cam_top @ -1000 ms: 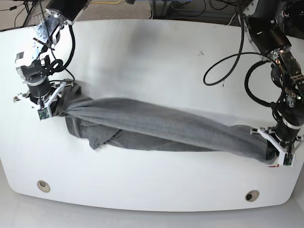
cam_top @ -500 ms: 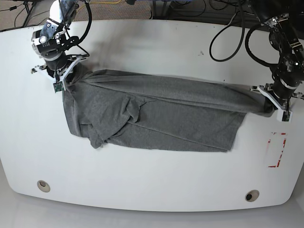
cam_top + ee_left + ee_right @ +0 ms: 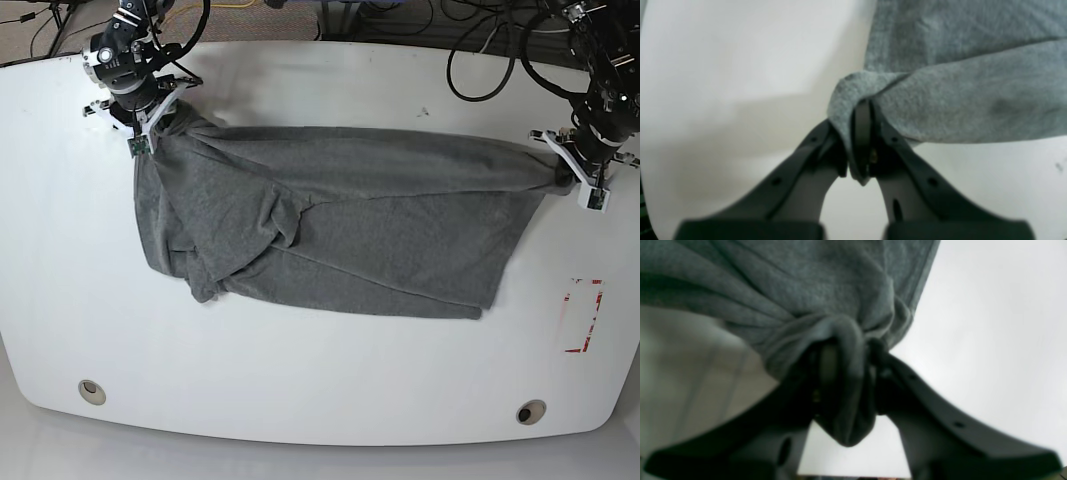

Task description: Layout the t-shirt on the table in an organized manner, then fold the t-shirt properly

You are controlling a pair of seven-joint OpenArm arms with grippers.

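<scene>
A: Where does the t-shirt [image 3: 350, 220] lie?

B: Spread lengthwise across the far half of the white bench [image 3: 300, 380], top edge drawn taut between both arms. A bunched fold sits left of centre in the base view; the lower hem runs ragged toward the near side.

A: Left gripper [image 3: 580, 178]?

B: On the base view's right. The wrist view shows its fingers [image 3: 862, 133] pressed together on a pinch of grey fabric, with a small tip of cloth poking out behind them.

A: Right gripper [image 3: 148, 122]?

B: At the far left corner of the cloth. Wrist view is blurred; a thick wad of fabric sits between the dark fingers [image 3: 826, 366], which stand somewhat apart around it. The cloth is gathered there and fans out from the grip.

A: Surface?

B: Glossy white, curved edges. Two round holes [image 3: 91, 390] near the front edge, a red-and-white tape mark [image 3: 583, 315] at the near right, a small black mark [image 3: 424, 111] beyond the shirt.

A: Room?

B: Black cables [image 3: 480, 50] loop behind the bench; brownish floor shows at the far left corner.
</scene>
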